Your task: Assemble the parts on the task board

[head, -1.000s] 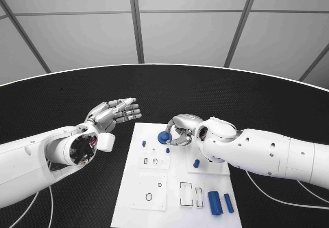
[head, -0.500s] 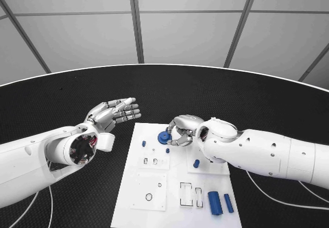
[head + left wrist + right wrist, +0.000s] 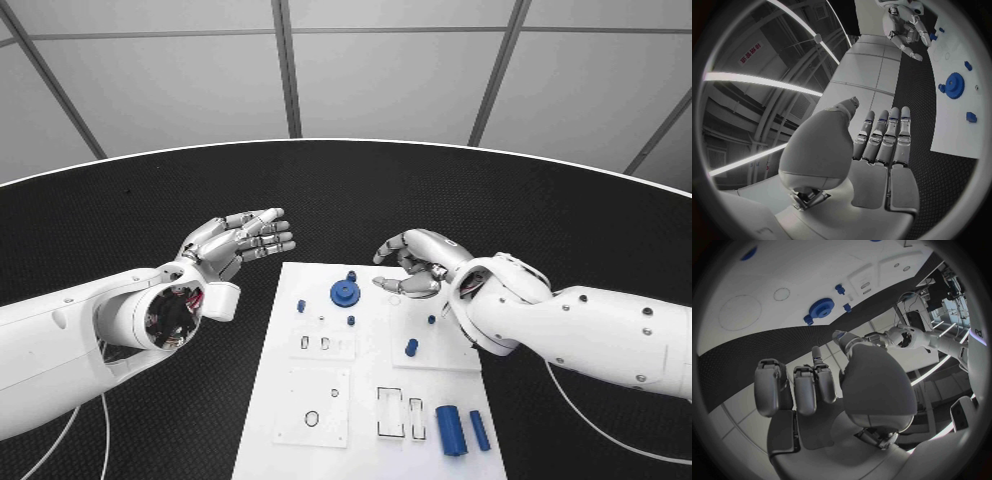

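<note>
- My left hand (image 3: 238,240) hangs above the bench (image 3: 130,230), off the left edge of the task board (image 3: 433,455), palm sideways, fingers nearly straight and a little apart, holding nothing; I judge it parked there to leave the board free for the other arm.
- The task board lies at the middle of the bench. On its far half sits the blue gear (image 3: 345,293), flat, with a small blue peg (image 3: 351,276) just beyond it and another small blue piece (image 3: 300,305) towards the board's left edge.
- Nearer me, a short blue piece (image 3: 411,347) lies mid-board, and two long blue bars (image 3: 462,429) rest side by side at the near right corner, apparently awaiting the outlined slots (image 3: 400,411) beside them.
- My right hand (image 3: 414,262) hovers over the board's far right corner, just right of the gear and clear of it, fingers loosely curled with nothing in them.
</note>
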`<control>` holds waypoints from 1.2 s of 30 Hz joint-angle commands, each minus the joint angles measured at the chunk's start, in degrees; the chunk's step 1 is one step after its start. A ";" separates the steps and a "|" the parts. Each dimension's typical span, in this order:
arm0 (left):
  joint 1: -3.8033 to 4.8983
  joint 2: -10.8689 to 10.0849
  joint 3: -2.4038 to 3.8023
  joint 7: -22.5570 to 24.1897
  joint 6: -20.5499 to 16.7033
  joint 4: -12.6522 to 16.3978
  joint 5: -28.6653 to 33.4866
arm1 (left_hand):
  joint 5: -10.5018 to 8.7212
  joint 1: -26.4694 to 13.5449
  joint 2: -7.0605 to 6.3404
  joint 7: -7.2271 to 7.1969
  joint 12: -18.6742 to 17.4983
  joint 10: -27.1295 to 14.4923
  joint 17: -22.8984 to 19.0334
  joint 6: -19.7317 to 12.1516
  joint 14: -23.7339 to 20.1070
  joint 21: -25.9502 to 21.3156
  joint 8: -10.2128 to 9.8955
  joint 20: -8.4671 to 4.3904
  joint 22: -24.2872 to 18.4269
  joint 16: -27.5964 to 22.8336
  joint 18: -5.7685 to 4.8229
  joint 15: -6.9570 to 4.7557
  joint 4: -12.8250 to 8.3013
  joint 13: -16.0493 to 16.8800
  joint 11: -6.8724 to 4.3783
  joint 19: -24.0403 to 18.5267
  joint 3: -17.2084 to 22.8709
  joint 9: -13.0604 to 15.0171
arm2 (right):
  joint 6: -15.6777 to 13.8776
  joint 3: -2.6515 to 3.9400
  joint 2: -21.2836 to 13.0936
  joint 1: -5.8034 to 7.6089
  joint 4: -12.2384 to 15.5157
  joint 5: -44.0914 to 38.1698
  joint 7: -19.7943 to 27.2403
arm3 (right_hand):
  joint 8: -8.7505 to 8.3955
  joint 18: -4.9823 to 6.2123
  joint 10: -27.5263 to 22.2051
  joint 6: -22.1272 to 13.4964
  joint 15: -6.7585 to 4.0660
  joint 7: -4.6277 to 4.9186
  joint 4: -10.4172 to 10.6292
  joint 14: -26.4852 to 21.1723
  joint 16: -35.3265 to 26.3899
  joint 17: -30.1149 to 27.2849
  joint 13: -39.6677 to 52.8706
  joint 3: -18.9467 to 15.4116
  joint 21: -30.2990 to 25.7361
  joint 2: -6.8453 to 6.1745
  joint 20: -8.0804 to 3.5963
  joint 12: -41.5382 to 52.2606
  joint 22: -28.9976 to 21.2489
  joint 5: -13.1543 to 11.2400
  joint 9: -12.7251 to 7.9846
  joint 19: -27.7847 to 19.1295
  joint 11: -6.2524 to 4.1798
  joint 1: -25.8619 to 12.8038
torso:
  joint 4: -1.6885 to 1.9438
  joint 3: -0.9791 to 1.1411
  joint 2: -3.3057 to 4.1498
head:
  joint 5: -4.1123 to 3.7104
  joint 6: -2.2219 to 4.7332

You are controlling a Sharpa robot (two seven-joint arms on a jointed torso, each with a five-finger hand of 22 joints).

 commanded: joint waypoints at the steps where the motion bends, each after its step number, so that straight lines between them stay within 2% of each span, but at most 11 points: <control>1: -0.01 0.26 -0.01 -0.05 0.16 -0.30 0.00 | -0.38 -0.16 -0.14 4.21 0.02 -0.38 -0.03 0.10 -0.42 -0.37 -0.32 0.07 -0.10 -0.24 0.49 -0.12 -0.06 0.02 0.13 -0.10 0.24 -0.01 | -0.22 -0.03 -5.88 0.00 0.91 7.70 4.04 | -0.37 -0.39 1.51 1.01 -0.54 -0.09 -1.14 5.15 -0.51 11.58 9.89 0.16 -0.64 -0.28 -0.15 -0.81 6.28 -2.09 -0.08 2.56 -0.30 1.38 | -0.58 0.25 -0.50 | -0.24 0.03; 2: -0.01 0.35 -0.01 -0.06 0.21 -0.38 0.00 | -0.38 -0.16 -0.14 4.21 0.02 -0.38 -0.03 0.10 -0.42 -0.37 -0.32 0.07 -0.10 -0.24 0.49 -0.12 -0.06 0.02 0.13 -0.10 0.24 -0.01 | -0.22 -0.04 -6.93 0.00 1.07 8.82 4.71 | -0.44 -0.37 1.34 1.06 -0.59 -0.15 -1.46 5.12 -0.56 11.48 9.69 0.23 -0.72 -0.41 -0.22 -1.03 6.21 -2.39 -0.12 2.51 -0.37 1.73 | -0.61 0.26 -0.53 | -0.42 0.12; 4: -0.02 0.55 -0.01 -0.10 0.38 -0.53 0.00 | -0.37 -0.15 -0.15 4.20 0.03 -0.37 -0.03 0.30 -0.42 -0.37 -0.27 0.07 -0.10 -0.24 0.48 -0.12 -0.08 0.02 0.12 -0.09 0.26 0.03 | -0.22 -0.14 -9.28 -0.01 1.18 10.79 6.09 | -0.52 -0.35 1.07 1.08 -0.62 -0.22 -1.75 5.09 -0.62 11.33 9.38 0.23 -0.83 -0.62 -0.26 -1.37 6.11 -2.50 -0.15 2.45 -0.45 2.02 | -0.89 0.54 -0.67 | -0.85 0.10; 7: -0.05 0.87 -0.02 -0.15 0.77 -0.78 0.00 | -0.37 -0.15 -0.15 4.20 0.03 -0.37 -0.03 0.30 -0.42 -0.37 -0.27 0.07 -0.10 -0.24 0.48 -0.12 -0.08 0.02 0.12 -0.09 0.26 0.03 | -0.45 -0.90 -12.21 -0.02 1.22 12.30 7.51 | -0.60 -0.31 0.73 1.10 -0.59 -0.28 -2.07 5.03 -0.73 11.07 8.99 0.29 -1.00 -0.75 -0.27 -1.80 5.93 -2.51 -0.19 2.36 -0.54 2.40 | -1.10 0.88 -0.80 | -1.37 0.17; 10: -0.12 1.32 -0.02 -0.26 1.13 -1.07 0.00 | -0.37 -0.15 -0.15 4.20 0.03 -0.37 -0.03 0.30 -0.42 -0.37 -0.27 0.07 -0.10 -0.24 0.48 -0.12 -0.08 0.02 0.12 -0.09 0.26 0.03 | -0.67 -1.65 -15.32 -0.53 1.46 13.13 8.98 | -0.70 -0.29 0.59 1.04 -0.60 -0.31 -2.24 5.03 -0.73 11.10 8.83 0.31 -1.09 -0.87 -0.27 -1.99 5.84 -2.47 -0.23 2.32 -0.57 2.61 | -1.12 1.17 -0.83 | -2.07 0.22; 19: -0.36 1.61 -0.03 -0.42 1.41 -1.39 -0.01 | -0.36 -0.09 -0.17 4.15 0.05 -0.31 -0.03 0.31 -0.41 -0.38 -0.26 0.07 -0.12 -0.27 0.48 -0.13 -0.17 0.03 0.09 -0.09 0.32 0.03 | -1.24 -2.17 -17.89 -2.68 0.76 13.65 10.23 | -1.57 -0.31 0.39 -0.06 -0.38 -0.07 -2.79 5.09 -0.65 11.37 8.60 0.19 -1.11 -1.24 -0.17 -2.27 5.88 -2.36 -0.57 2.33 -0.45 3.13 | -1.23 1.85 -0.85 | -2.54 -0.02; 20: -0.37 1.62 -0.03 -0.43 1.42 -1.39 -0.01 | -0.36 -0.09 -0.17 4.15 0.05 -0.31 -0.03 0.31 -0.41 -0.38 -0.26 0.07 -0.12 -0.27 0.48 -0.13 -0.17 0.03 0.09 -0.09 0.32 0.03 | -1.32 -2.19 -17.89 -2.92 0.64 13.67 10.16 | -1.76 -0.32 0.40 -0.31 -0.31 -0.01 -2.86 5.12 -0.61 11.48 8.61 0.11 -1.08 -1.29 -0.12 -2.26 5.93 -2.36 -0.64 2.35 -0.39 3.19 | -1.21 1.74 -0.85 | -2.55 -0.01; 23: -0.41 1.63 -0.03 -0.43 1.45 -1.37 -0.01 | -0.35 -0.04 -0.17 4.13 0.06 -0.29 -0.02 0.27 -0.41 -0.38 -0.27 0.07 -0.13 -0.28 0.48 -0.13 -0.22 0.03 0.08 -0.09 0.37 0.03 | -1.53 -2.23 -17.56 -3.39 0.15 13.68 9.71 | -1.97 -0.32 0.37 -0.61 -0.23 0.07 -2.91 5.14 -0.59 11.54 8.58 -0.06 -1.10 -1.36 -0.07 -2.30 5.91 -2.37 -0.72 2.35 -0.31 3.22 | -1.14 1.82 -0.82 | -2.59 -0.09; 25: -0.42 1.62 -0.03 -0.43 1.44 -1.35 -0.01 | -0.35 -0.04 -0.17 4.13 0.06 -0.29 -0.02 0.27 -0.41 -0.38 -0.27 0.07 -0.13 -0.28 0.48 -0.13 -0.22 0.03 0.08 -0.09 0.37 0.03 | -1.80 -2.24 -17.23 -3.76 -0.17 12.97 9.00 | -2.19 -0.33 0.33 -0.92 -0.15 0.17 -2.95 5.17 -0.55 11.66 8.54 -0.31 -1.08 -1.43 0.00 -2.35 5.95 -2.42 -0.80 2.37 -0.22 3.21 | -1.04 1.59 -0.76 | -2.66 -0.09; 28: -0.43 1.59 -0.03 -0.43 1.41 -1.31 -0.01 | -0.35 -0.04 -0.17 4.13 0.06 -0.29 -0.02 0.27 -0.41 -0.38 -0.27 0.07 -0.13 -0.28 0.48 -0.13 -0.22 0.03 0.08 -0.09 0.37 0.03 | -2.40 -2.24 -16.85 -4.50 -0.31 11.14 7.93 | -2.24 -0.34 0.37 -0.98 -0.13 0.20 -2.93 5.18 -0.53 11.71 8.58 -0.40 -1.04 -1.44 0.02 -2.30 6.01 -2.45 -0.81 2.39 -0.19 3.18 | -1.04 1.45 -0.79 | -2.53 -0.26; 36: -0.44 1.32 -0.03 -0.39 1.30 -1.11 -0.01 | -0.35 -0.04 -0.17 4.13 0.06 -0.29 -0.02 0.27 -0.41 -0.38 -0.27 0.07 -0.13 -0.28 0.48 -0.13 -0.22 0.03 0.08 -0.09 0.37 0.03 | -3.18 -2.24 -15.34 -5.65 -0.73 9.25 6.38 | -2.25 -0.40 0.56 -0.99 -0.10 0.23 -2.89 5.24 -0.43 11.98 8.78 -0.49 -0.84 -1.41 0.05 -2.08 6.25 -2.51 -0.81 2.49 -0.16 3.12 | -0.91 1.49 -0.67 | -2.34 -0.51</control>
